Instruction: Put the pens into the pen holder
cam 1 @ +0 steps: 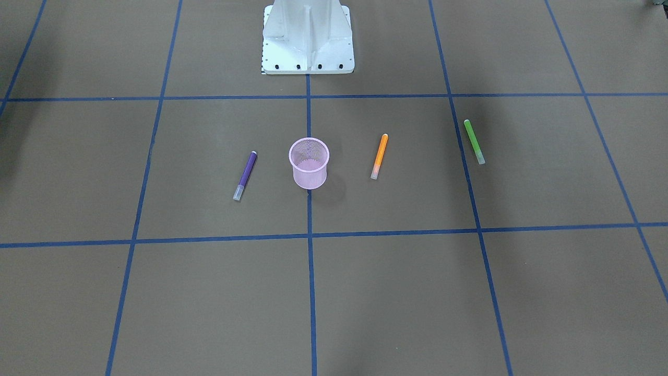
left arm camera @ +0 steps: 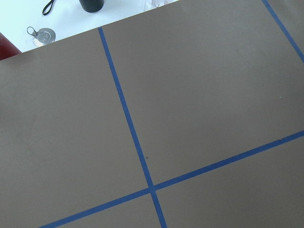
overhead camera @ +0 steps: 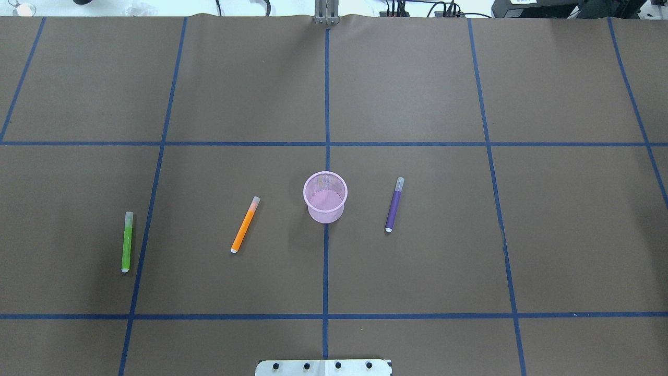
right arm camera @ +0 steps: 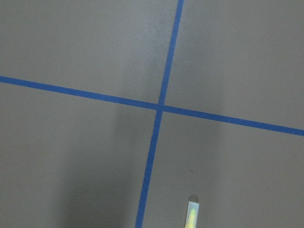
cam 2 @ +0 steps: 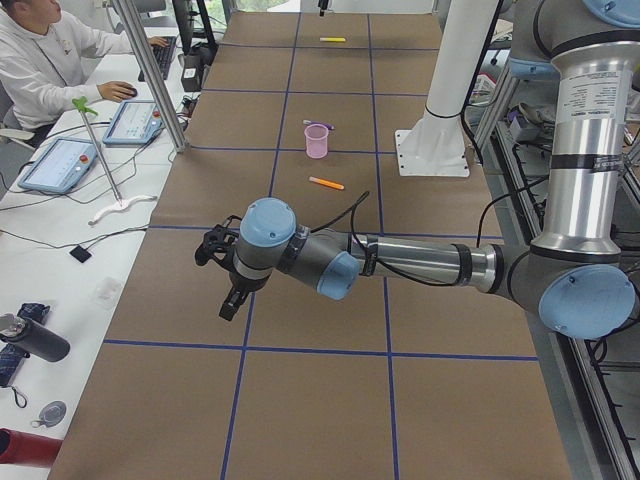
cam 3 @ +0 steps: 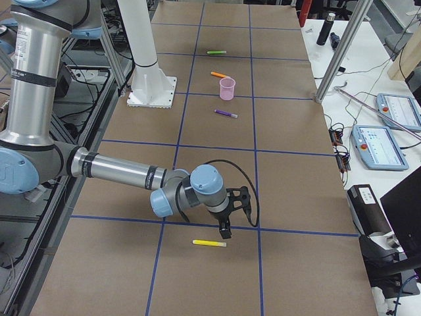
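Note:
The pink mesh pen holder (cam 1: 309, 163) stands upright and empty at the table's middle; it also shows in the overhead view (overhead camera: 325, 197). The purple pen (overhead camera: 394, 204), the orange pen (overhead camera: 245, 224) and the green pen (overhead camera: 127, 241) lie flat on the table around it. The yellow pen (cam 3: 210, 243) lies far off at the robot's right end, and its tip shows in the right wrist view (right arm camera: 192, 214). My right gripper (cam 3: 225, 228) hovers just beside the yellow pen. My left gripper (cam 2: 228, 305) hangs over bare table at the left end. Both are open.
The white robot base (cam 1: 308, 36) stands at the table's back middle. Blue tape lines (overhead camera: 326, 261) grid the brown table. A side bench with tablets (cam 2: 60, 160) and a seated operator (cam 2: 45, 55) runs beyond the table's far edge. A black bottle (cam 2: 35, 340) stands there.

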`<state>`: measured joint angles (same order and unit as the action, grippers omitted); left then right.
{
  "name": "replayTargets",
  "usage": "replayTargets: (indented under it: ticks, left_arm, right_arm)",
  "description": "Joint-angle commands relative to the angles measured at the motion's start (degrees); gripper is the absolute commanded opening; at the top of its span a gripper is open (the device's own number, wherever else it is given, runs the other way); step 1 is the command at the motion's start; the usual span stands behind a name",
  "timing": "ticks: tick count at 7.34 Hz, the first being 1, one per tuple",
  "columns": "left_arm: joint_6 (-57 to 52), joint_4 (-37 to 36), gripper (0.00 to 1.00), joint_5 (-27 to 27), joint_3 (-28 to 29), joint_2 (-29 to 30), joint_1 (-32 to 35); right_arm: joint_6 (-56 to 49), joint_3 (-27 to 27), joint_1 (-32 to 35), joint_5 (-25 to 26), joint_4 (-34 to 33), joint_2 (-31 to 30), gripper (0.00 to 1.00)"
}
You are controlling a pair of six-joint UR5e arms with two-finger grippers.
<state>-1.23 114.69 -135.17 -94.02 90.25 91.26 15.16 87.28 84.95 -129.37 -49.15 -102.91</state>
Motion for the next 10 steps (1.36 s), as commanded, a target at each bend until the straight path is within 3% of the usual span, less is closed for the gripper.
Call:
replayTargets:
  ticks: [1,6,8,10]
  left_arm:
    - [0.00,4.91,1.00,0.00,2.69,0.01,-0.03]
    - [0.00,5.28,1.00,0.00,3.06,0.01,-0.03]
    - [0.00,5.28,1.00,0.00,3.06,0.01,-0.03]
    - [-0.09,5.37,1.00,0.00,3.06,0.01,-0.03]
  right_arm:
    - [12.83,-9.31,-5.12,3.42,16.34,-0.27,0.96]
    - [21.05,-16.35,-11.45,9.73,25.06,0.16,0.84]
    - [21.31,-16.36,-12.25,9.75,25.07,0.34,0.61]
    - [21.32,-16.44,-13.75,9.93,25.16,0.43,0.60]
